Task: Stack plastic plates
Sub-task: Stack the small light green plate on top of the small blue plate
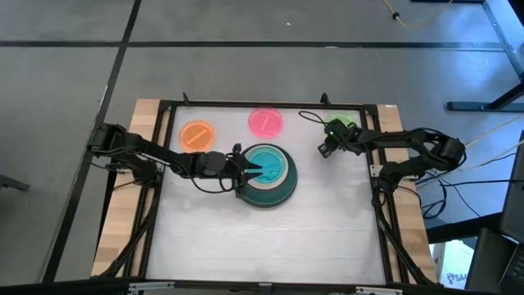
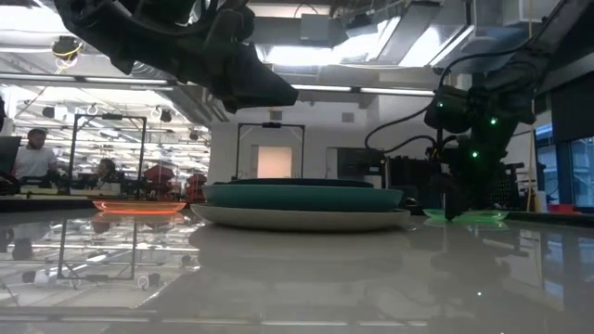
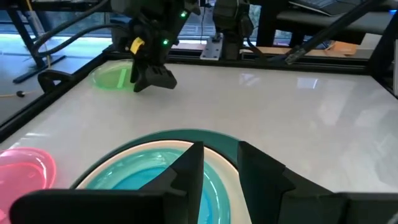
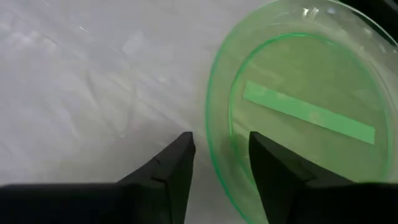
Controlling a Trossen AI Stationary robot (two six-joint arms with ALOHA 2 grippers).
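Note:
A stack of plates (image 1: pixel 266 184) stands mid-table: a cyan plate (image 3: pixel 134 183) on top, a dark green one (image 2: pixel 306 197) under it and a grey one (image 2: pixel 297 219) at the bottom. Between the cyan and dark green plates, a pale rim and a black rim show. My left gripper (image 3: pixel 221 165) hovers open above the cyan plate (image 1: pixel 264 164). Flat on the table near the far edge lie the orange plate (image 1: pixel 196 135), the pink plate (image 1: pixel 266 121) and the light green plate (image 1: pixel 340 126). My right gripper (image 4: pixel 221 155) is open and low at the light green plate (image 4: pixel 305 112), with one finger on each side of its rim. My right gripper comes down on the light green plate's near rim (image 4: pixel 214 168) from above, and the rim runs through the gap between the fingers. Whether a finger touches the rim, I cannot tell. The plate lies flat on the table.
A black frame (image 1: pixel 164 105) runs round the white table top. Bare table lies in front of the stack and to its right (image 1: pixel 327 221). Cables (image 1: pixel 307 116) trail near the far right corner. People sit in the room beyond (image 2: pixel 37 153).

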